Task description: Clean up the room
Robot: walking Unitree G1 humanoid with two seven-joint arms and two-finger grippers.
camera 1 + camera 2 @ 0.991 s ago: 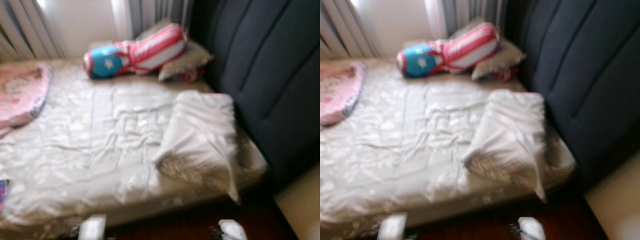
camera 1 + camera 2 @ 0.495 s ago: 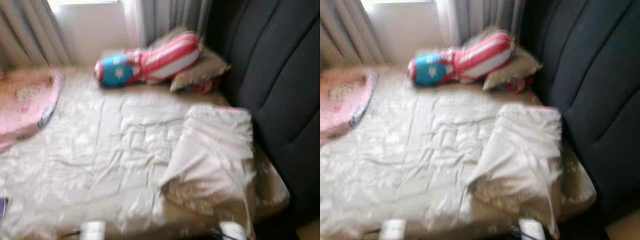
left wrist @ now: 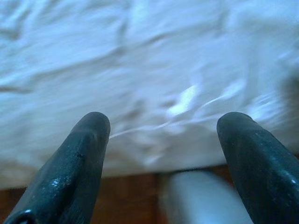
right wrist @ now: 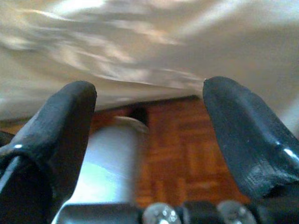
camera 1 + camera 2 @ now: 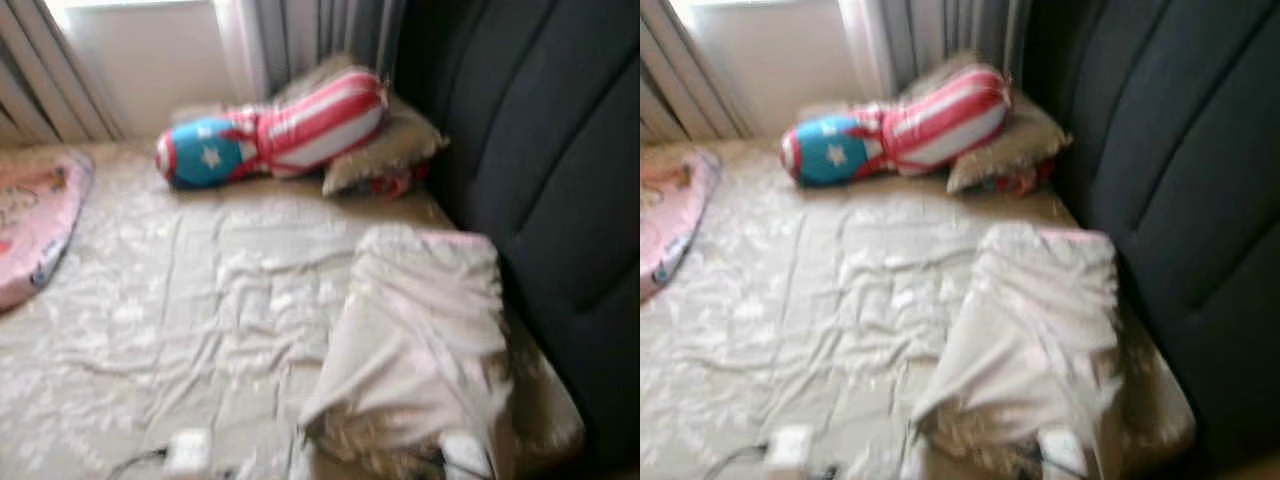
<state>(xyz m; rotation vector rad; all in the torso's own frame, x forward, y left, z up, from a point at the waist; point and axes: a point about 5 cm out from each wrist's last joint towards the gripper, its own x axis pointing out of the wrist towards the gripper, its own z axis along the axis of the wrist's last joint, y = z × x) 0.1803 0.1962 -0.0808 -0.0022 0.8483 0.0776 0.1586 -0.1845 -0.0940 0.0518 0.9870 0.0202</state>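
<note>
I see both grippers spread wide, left [image 3: 163,140] and right [image 4: 149,121], at the bed [image 5: 150,330] edge. One loosely covered pillow nearest, then one striped toy [image 5: 270,130], two pillows [image 5: 390,150] behind.

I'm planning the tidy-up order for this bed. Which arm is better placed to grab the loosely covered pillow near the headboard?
Probably the right. The loosely covered pillow lies on the bed's right side beside the dark headboard, just ahead of the right gripper, whose fingers are open. The left gripper, also open, faces the flat sheet farther left.
</note>
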